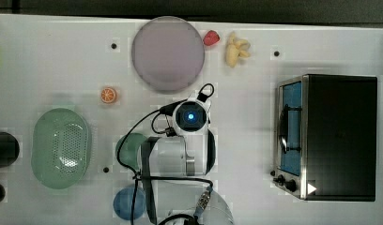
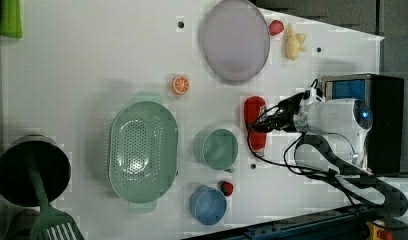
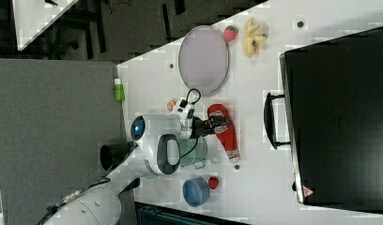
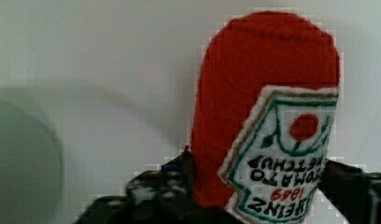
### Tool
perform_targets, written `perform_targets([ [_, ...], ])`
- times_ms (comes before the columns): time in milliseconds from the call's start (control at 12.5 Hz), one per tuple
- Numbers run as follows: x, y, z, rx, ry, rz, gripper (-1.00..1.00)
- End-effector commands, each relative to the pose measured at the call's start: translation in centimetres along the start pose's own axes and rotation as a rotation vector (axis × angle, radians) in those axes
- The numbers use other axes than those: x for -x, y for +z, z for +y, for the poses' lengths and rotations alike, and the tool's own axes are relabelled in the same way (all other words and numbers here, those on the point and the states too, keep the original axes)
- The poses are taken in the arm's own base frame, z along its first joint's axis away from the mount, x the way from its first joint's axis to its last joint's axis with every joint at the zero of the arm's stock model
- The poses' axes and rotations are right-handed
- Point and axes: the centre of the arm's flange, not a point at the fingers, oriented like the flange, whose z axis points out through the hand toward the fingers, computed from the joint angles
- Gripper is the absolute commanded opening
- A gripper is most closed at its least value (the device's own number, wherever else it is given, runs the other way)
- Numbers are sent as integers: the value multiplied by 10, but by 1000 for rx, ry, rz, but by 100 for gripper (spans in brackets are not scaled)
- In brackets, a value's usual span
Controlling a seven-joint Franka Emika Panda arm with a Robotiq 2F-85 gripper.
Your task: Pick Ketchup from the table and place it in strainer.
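There is one ketchup (image 2: 255, 123) bottle, one strainer (image 2: 142, 152), one green mug (image 2: 218, 149), one blue cup (image 2: 207, 205), one big round plate (image 2: 235, 39), one orange slice (image 2: 180, 84), one bunch of bananas (image 2: 293, 42), one toaster oven (image 1: 334, 136) and two small red things: a strawberry (image 2: 276, 27) by the plate and a round one (image 2: 227, 188) by the blue cup.

The ketchup lies flat on the white table (image 2: 92, 65). In the left view it lies between the mug and the oven, just right of the mug. The strainer sits well apart from it, on the other side of the mug.

The claw (image 2: 262, 124) is right at the bottle. Its two black fingers (image 4: 158, 184) sit one on each side of the bottle's middle, as the wrist view shows. The claw is closed around the ketchup, and the bottle is resting on the table.

The ketchup is red and long, wide at one end and thin at the other. It has a white label (image 4: 282, 154) with a green edge, a red dot and dark letters. In the right view the thin end points toward the small round red thing.
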Motion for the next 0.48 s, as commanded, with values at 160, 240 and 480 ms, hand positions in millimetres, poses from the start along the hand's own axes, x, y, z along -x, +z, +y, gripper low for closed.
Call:
perform_targets([
  [160,-6,-14,4,10,39,34,22],
  [240,-9,-27,7,19,41,54,22],
  [480,-12,-96,9,46,41,72,22],
])
